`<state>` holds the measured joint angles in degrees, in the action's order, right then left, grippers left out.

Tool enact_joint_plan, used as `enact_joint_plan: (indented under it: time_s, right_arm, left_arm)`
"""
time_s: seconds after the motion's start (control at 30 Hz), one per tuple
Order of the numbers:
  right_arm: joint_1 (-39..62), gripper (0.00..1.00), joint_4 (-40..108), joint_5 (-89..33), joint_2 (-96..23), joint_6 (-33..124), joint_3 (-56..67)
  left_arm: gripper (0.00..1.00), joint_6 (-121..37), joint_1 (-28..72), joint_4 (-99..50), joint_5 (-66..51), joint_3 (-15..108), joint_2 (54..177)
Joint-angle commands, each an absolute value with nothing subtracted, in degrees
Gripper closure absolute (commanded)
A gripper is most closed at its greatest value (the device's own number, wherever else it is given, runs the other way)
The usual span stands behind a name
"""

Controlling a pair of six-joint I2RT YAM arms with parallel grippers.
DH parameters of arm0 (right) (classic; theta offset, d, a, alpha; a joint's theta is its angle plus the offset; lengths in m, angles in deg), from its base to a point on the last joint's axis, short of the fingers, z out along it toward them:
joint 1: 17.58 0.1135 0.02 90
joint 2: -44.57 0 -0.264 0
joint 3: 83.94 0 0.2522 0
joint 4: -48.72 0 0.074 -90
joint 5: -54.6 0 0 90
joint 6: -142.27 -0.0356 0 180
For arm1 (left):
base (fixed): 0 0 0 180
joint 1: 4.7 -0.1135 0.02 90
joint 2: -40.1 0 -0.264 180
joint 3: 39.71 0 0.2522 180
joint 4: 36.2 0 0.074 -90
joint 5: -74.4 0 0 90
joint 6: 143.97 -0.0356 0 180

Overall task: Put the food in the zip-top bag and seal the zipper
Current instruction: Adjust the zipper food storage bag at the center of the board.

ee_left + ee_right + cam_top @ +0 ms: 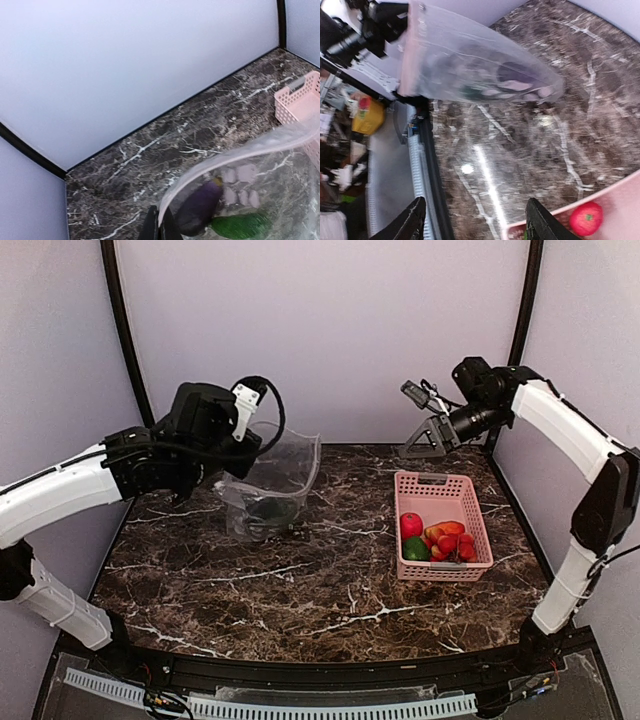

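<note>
The clear zip-top bag (272, 480) stands open on the table's left half. My left gripper (238, 456) is shut on its rim, seen at the bottom of the left wrist view (160, 228). The zipper strip (240, 154) arcs along the open mouth. A purple eggplant (201, 204) and a green cucumber (240, 226) lie inside the bag. The pink basket (470, 502) holds a red round piece (411, 525), a green piece (417, 549), an orange piece (447, 531) and red grapes (458, 550). My right gripper (425, 440) is open and empty, raised behind the basket's far edge.
The right wrist view shows the bag (470, 70), the basket's corner (620, 192) with the red piece (586, 218), and the table's front edge with a white cable rail (417, 175). Pale walls close the back and sides.
</note>
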<state>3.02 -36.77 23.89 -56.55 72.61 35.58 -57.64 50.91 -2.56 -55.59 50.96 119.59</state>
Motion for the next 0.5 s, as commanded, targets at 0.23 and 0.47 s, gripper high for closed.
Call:
enact_joint_plan:
  time_s: [0.23,0.47]
  right_arm:
    - [-0.1,0.1,-9.1,-11.4,-41.3,78.4,12.9]
    - [-0.3,0.29,-10.8,-10.0,-34.6,88.7,2.5]
  left_arm:
    - [0.99,-66.5,47.6,13.0,-63.1,60.7,115.4]
    - [0.99,-55.7,47.7,16.1,-49.1,61.0,117.7]
